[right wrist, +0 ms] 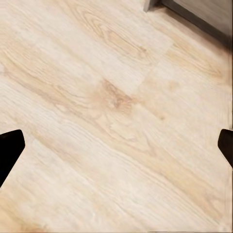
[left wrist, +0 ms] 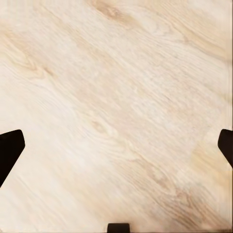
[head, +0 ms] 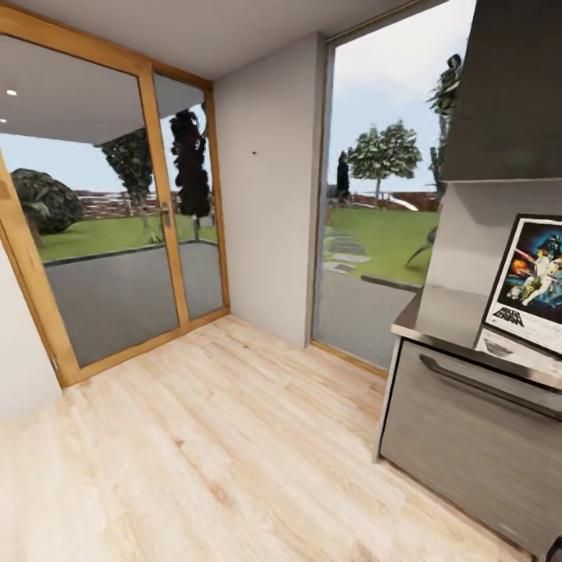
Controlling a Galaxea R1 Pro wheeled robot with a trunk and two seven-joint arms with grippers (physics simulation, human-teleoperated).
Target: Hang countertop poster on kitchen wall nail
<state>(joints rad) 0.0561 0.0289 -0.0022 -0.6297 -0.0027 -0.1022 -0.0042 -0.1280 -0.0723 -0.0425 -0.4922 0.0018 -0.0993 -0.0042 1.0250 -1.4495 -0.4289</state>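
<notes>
The poster point(head: 528, 282) stands upright on the kitchen countertop point(head: 412, 323) at the right edge of the head view, clear of the grey wall behind it, its right part cut off. A tiny dark wall nail point(head: 254, 151) sits high on the pale grey wall strip between the glass door and the window. My left gripper point(left wrist: 116, 150) hangs open above the wooden floor, its dark fingertips point(left wrist: 10, 150) far apart. My right gripper point(right wrist: 116, 150) is also open over the floor, with nothing between its fingertips point(right wrist: 9, 150).
A dark grey cabinet point(head: 468, 445) with a long handle stands under the countertop; its base corner point(right wrist: 154, 4) shows in the right wrist view. A dark upper cabinet point(head: 507, 86) hangs above. Wood-framed glass doors point(head: 117, 257) stand at left. Light wooden floor point(head: 218, 453) stretches ahead.
</notes>
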